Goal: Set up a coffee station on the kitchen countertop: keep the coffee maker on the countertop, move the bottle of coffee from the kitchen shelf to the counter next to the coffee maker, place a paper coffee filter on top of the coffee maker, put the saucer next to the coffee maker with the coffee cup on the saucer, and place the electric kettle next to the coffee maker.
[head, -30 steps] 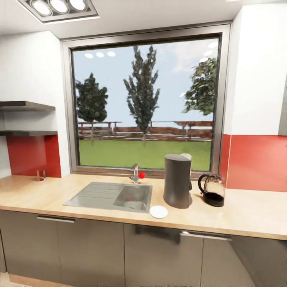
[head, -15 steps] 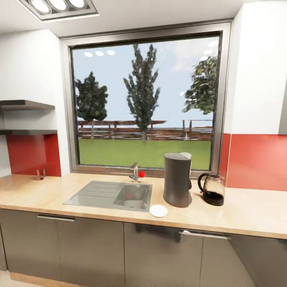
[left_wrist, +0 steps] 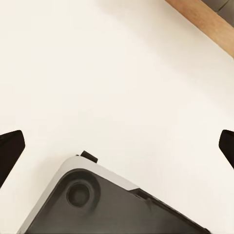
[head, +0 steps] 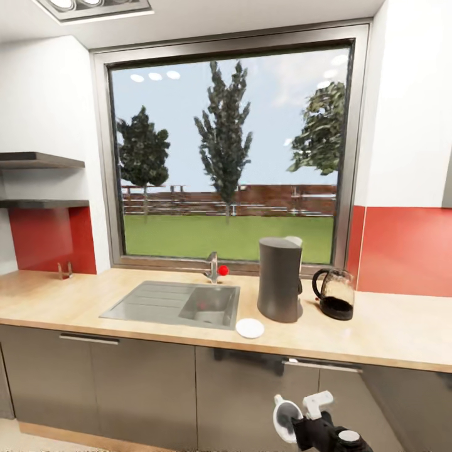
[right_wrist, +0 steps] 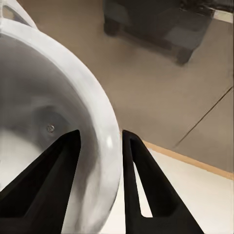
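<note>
White and glossy, the coffee cup sat pinched in our right gripper, one finger inside the bowl and one outside, clamped on the rim. In the head view the cup hung low in front of the cabinet doors, below the countertop, well apart from anything on it. We judged its mouth faced roughly sideways toward the camera, so its axis lay closer to level than upright; the handle's direction we could not tell.

On the counter the coffee maker stood right of the sink, with the saucer just beside its front left corner and the electric kettle near its right side. A pale shape showed at the maker's top, but we could not say whether it was the filter. We saw no coffee bottle on the counter or on the visible part of the shelf.

So we judged the kettle and saucer placed, the cup in transit, and the bottle outstanding.

Our left gripper had its fingers spread wide over pale floor, holding nothing.
</note>
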Available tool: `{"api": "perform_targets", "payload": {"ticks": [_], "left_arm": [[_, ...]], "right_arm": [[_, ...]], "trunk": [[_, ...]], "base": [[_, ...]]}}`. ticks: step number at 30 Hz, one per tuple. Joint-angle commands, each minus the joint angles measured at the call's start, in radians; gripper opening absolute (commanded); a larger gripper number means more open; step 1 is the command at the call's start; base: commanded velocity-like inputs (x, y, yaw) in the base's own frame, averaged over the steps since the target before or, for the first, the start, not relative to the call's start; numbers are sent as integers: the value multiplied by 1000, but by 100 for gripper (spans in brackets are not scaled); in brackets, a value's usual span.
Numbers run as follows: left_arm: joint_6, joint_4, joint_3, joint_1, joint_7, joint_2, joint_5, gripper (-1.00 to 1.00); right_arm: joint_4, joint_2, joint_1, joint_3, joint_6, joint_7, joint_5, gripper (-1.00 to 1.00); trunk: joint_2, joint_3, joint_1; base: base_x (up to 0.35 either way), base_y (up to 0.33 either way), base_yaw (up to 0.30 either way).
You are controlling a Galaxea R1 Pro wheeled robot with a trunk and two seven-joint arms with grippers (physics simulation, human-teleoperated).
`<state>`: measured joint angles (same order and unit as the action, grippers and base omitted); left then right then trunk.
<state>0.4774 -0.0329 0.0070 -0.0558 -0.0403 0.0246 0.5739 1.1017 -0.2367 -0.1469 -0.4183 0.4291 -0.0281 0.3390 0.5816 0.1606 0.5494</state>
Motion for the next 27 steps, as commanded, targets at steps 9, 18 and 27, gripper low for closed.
{"api": "perform_targets", "payload": {"ticks": [9,18,27], "left_arm": [[1,-1,1,-1,-4,1,8,100],[1,1,3,-1,-4,1,30,100],[0,1,6,-1,-4,7,71,100]], "right_arm": [[321,115,-2,70,203,-92,-1,-100],[426,411,-251,127,618,-312,-2,-100],[-138,411,-748,292,618,-322,96,-100]], "trunk": [[0,-4,0],[0,-4,0],[0,-4,0]], "base": [[0,0,16],[0,0,0],[0,0,0]]}}
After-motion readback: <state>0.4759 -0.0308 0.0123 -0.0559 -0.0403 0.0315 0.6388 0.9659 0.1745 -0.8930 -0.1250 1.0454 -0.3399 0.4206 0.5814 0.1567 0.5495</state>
